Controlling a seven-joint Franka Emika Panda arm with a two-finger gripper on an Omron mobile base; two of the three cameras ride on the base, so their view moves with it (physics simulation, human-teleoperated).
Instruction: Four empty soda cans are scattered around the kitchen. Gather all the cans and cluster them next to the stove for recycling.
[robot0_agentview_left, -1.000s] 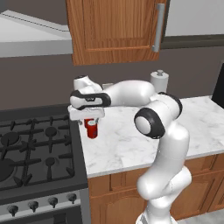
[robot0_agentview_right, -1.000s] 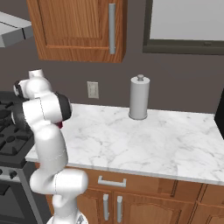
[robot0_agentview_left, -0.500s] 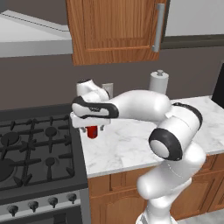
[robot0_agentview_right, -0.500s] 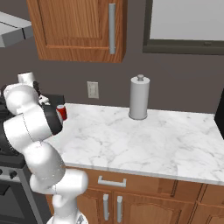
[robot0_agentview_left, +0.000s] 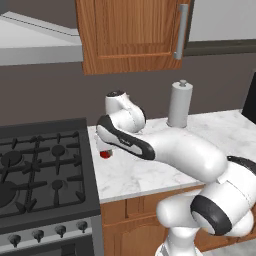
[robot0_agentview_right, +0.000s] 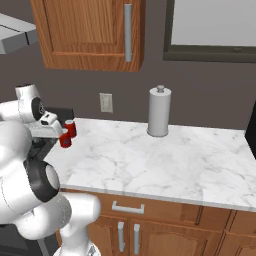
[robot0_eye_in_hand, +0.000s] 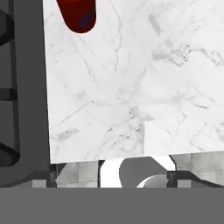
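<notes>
Two red soda cans (robot0_agentview_right: 71, 128) (robot0_agentview_right: 65, 140) stand close together on the white marble counter (robot0_agentview_right: 165, 160), at its end beside the stove (robot0_agentview_left: 45, 170). In the left base view one soda can (robot0_agentview_left: 105, 154) peeks out under my hand, a little way from the stove's edge. My gripper (robot0_eye_in_hand: 109, 179) hovers above the counter, open, with nothing between its fingers. In the hand view a soda can (robot0_eye_in_hand: 78, 15) lies well ahead of the fingertips, with the stove (robot0_eye_in_hand: 22, 87) as a dark strip on the left. In the right base view the gripper (robot0_agentview_right: 56, 127) sits just left of the cans.
A white paper towel roll (robot0_agentview_left: 179, 105) stands upright at the back of the counter, by the wall. A wooden cabinet (robot0_agentview_left: 130, 35) hangs above. My own arm lies low across the counter (robot0_agentview_left: 125, 175) from the right. A wall outlet (robot0_agentview_right: 105, 102) is behind the cans.
The arm has folded down and its elbow has swung to the right and lower. The hand has turned and drawn a little away from the can. The jaws have stayed open.
</notes>
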